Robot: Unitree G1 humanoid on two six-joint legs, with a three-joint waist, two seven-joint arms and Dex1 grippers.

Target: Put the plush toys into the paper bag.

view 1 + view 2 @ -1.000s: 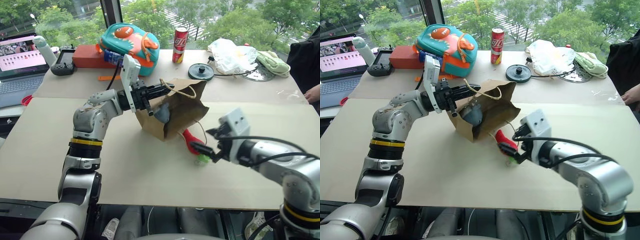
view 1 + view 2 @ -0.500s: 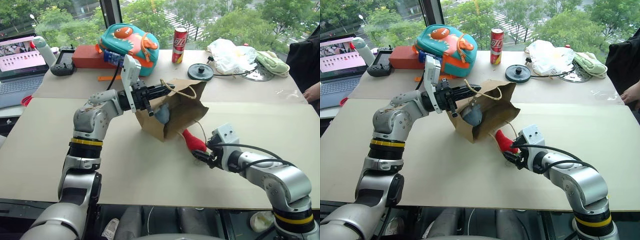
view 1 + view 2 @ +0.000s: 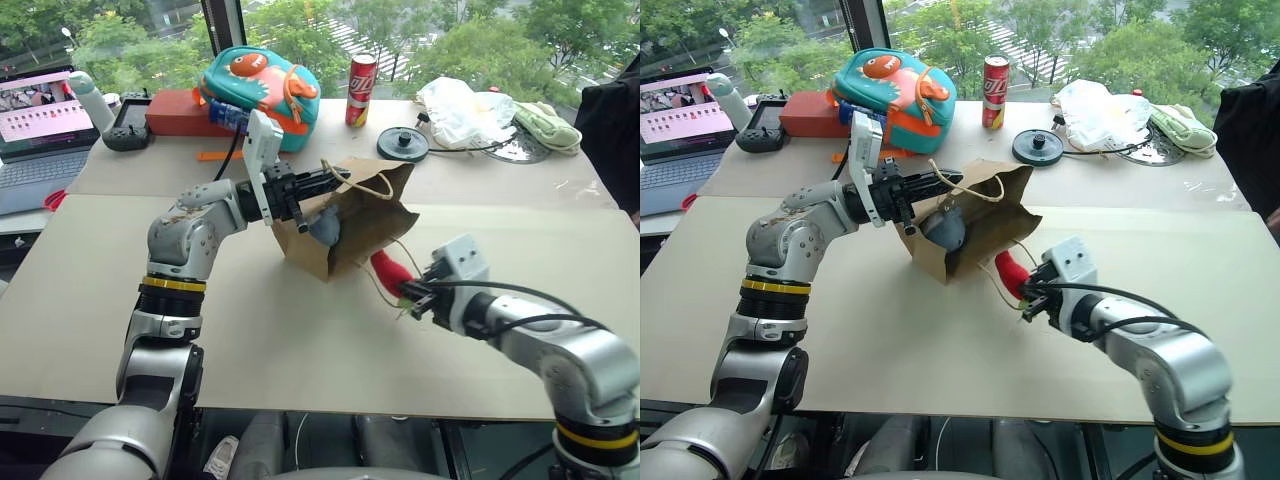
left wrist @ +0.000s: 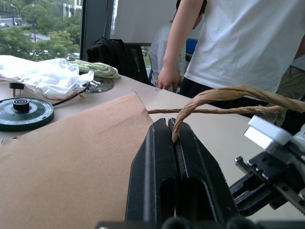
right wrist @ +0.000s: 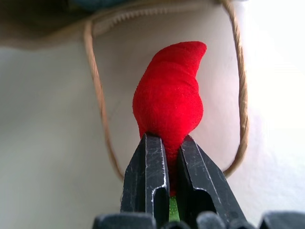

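The brown paper bag (image 3: 360,215) lies tipped on the table with its mouth held up. My left gripper (image 3: 335,180) is shut on one of its cord handles (image 4: 224,95). A grey fluffy plush toy (image 3: 325,230) sits inside the bag's mouth. Just right of the bag, my right gripper (image 3: 408,292) is shut on the stem end of the red chili plush toy (image 5: 169,95), whose red tip points toward the bag. The bag's other cord handle (image 5: 95,95) loops on the table around the chili.
Along the table's far side stand a teal backpack (image 3: 262,85), a red can (image 3: 360,88), a black round device (image 3: 403,144), a white plastic bag (image 3: 462,108) and a pale green cloth (image 3: 545,125). A laptop (image 3: 35,125) sits far left. A person (image 4: 238,43) stands beyond the table.
My right gripper came down onto the red chili and shut on its stem end. The left gripper and the bag kept still.
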